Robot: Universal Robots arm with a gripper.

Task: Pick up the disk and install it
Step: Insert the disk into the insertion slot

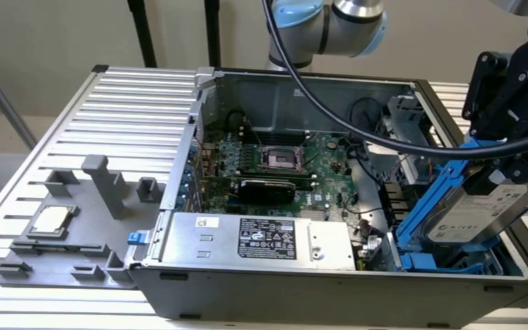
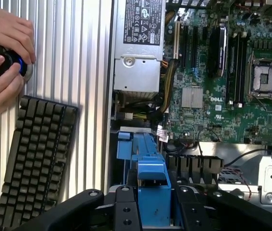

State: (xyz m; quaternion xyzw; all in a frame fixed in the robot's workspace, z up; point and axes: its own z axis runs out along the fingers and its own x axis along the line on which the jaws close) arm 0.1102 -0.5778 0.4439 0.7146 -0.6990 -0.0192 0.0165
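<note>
Disk (image 1: 473, 210) gripped, tilted over the bay (image 1: 426, 262) at the case's (image 1: 337, 292) near corner.
Exterior view: at the exterior view's right the gripper (image 1: 507, 165) was clamped on the disk, low end at the bay. So tilted, its rails could jam on the bay wall, and the black cable (image 1: 420, 147) just above might snag. The power supply (image 1: 255, 240) lay beside, to the exterior view's left. Wrist view: the gripper (image 2: 153, 204) held the disk's (image 2: 153, 185) blue rail, wires (image 2: 193, 149) near the bay. Outside the case, a person's hands (image 2: 8, 29) held a knob (image 2: 12, 62) beside a keyboard (image 2: 35, 159).
</note>
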